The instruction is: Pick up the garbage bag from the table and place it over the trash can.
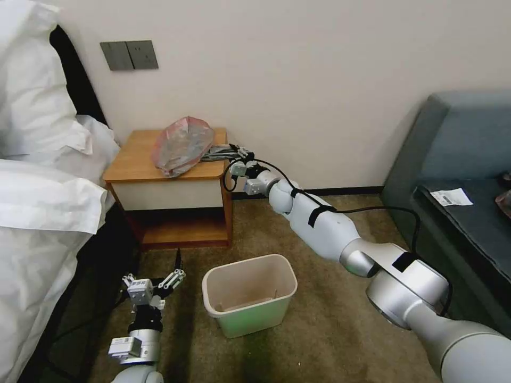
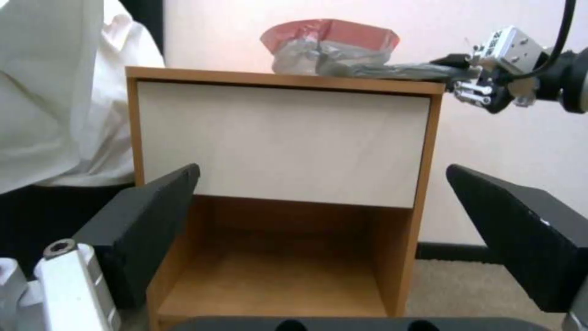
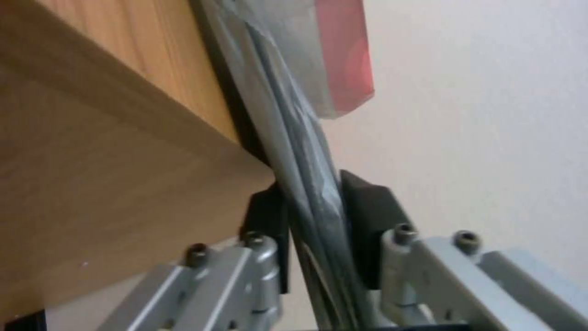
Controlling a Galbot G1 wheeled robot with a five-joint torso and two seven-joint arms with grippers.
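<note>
1. Garbage bag [image 1: 182,144] is thin crinkly grey plastic with a pink-red rim, heaped on my wooden table [image 1: 133,162], one end stretched past the edge.
2. My right gripper [image 1: 240,155] pinches that stretched end; its black pads [image 3: 367,211] are clamped on it.
3. Left gripper [image 1: 159,281] hangs spread wide near the green trash can [image 1: 250,300], whose bottom I can't make out well.

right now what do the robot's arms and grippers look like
Both arms are glossy white shells with silver metal joints. The right arm wears black straps and a black cable runs along it. The right gripper and the left gripper have silver linkages with hex screws and black pads.
</note>
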